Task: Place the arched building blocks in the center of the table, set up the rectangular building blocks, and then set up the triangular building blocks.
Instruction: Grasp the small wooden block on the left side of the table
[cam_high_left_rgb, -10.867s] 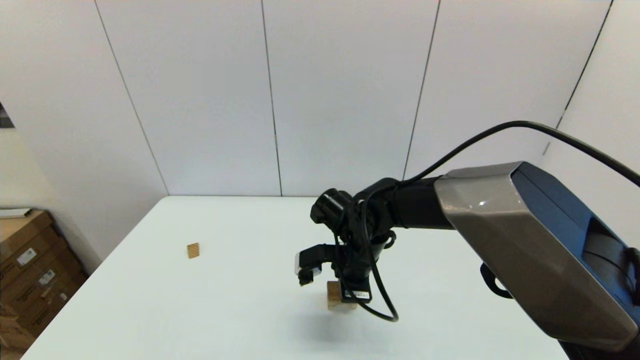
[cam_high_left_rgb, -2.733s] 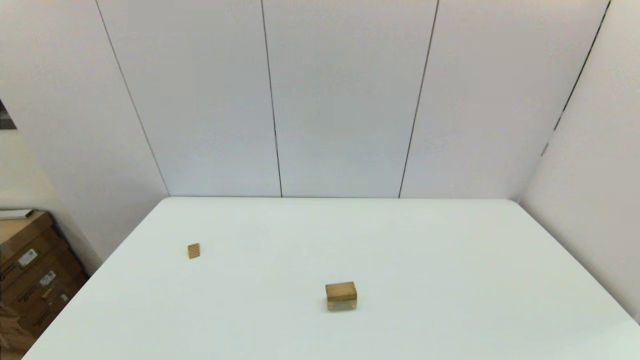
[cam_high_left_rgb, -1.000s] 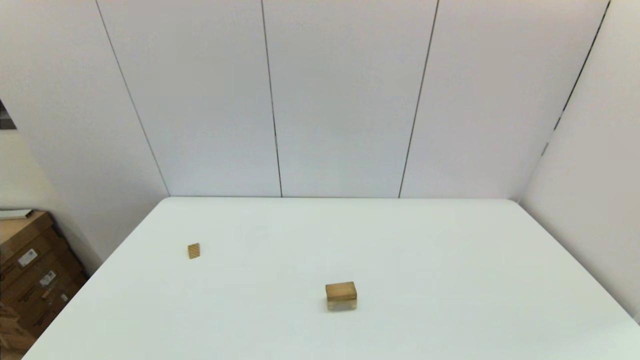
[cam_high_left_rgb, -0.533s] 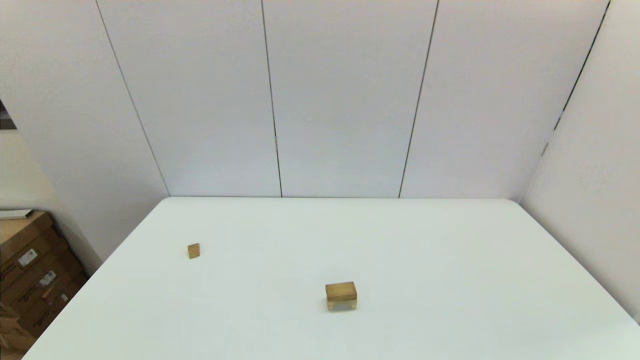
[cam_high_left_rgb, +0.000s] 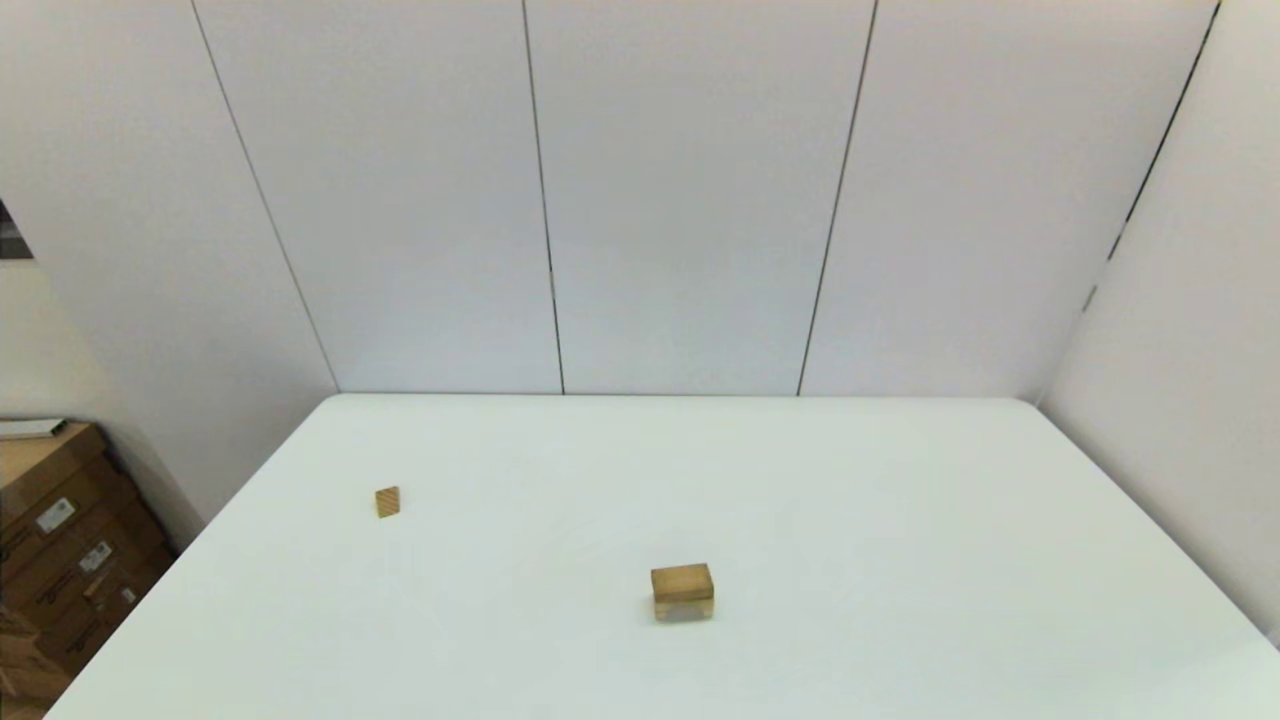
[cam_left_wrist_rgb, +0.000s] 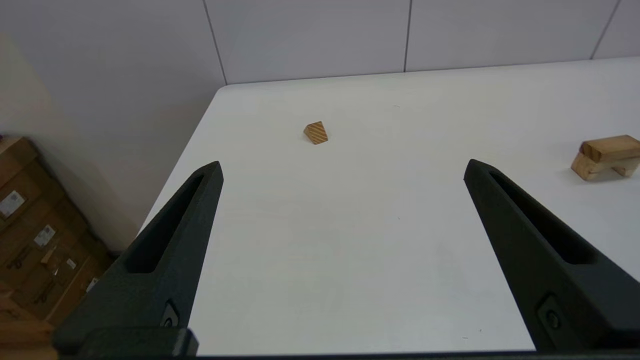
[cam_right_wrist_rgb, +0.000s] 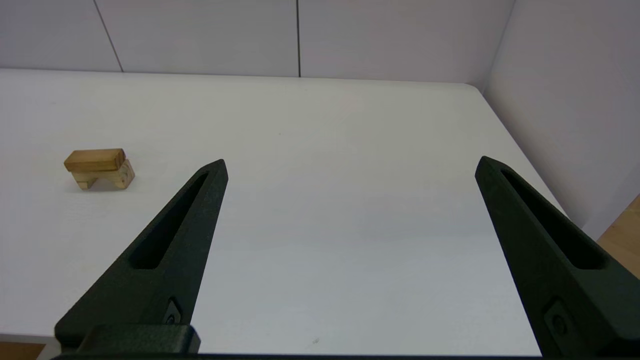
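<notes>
Near the middle of the white table (cam_high_left_rgb: 850, 500), the arched block (cam_high_left_rgb: 684, 609) stands with its pale hollow underside down. The tan rectangular block (cam_high_left_rgb: 682, 579) lies flat on top of it. From the wrists this stack shows as the rectangular block (cam_right_wrist_rgb: 95, 159) on the arched block (cam_right_wrist_rgb: 107, 178), and again as the rectangular block (cam_left_wrist_rgb: 609, 148). The small striped triangular block (cam_high_left_rgb: 387, 501) sits alone toward the table's left, far ahead of the left gripper (cam_left_wrist_rgb: 342, 164) as the triangular block (cam_left_wrist_rgb: 316, 133). The left gripper is open and empty. The right gripper (cam_right_wrist_rgb: 352, 161) is also open and empty. Both arms are outside the head view.
Cardboard boxes (cam_high_left_rgb: 60, 520) stand on the floor beyond the table's left edge. White wall panels (cam_high_left_rgb: 680, 200) close the back and right sides.
The right arm that hovered at the stack 10.9 s ago has pulled back out of the head view. Over the last second nothing has moved.
</notes>
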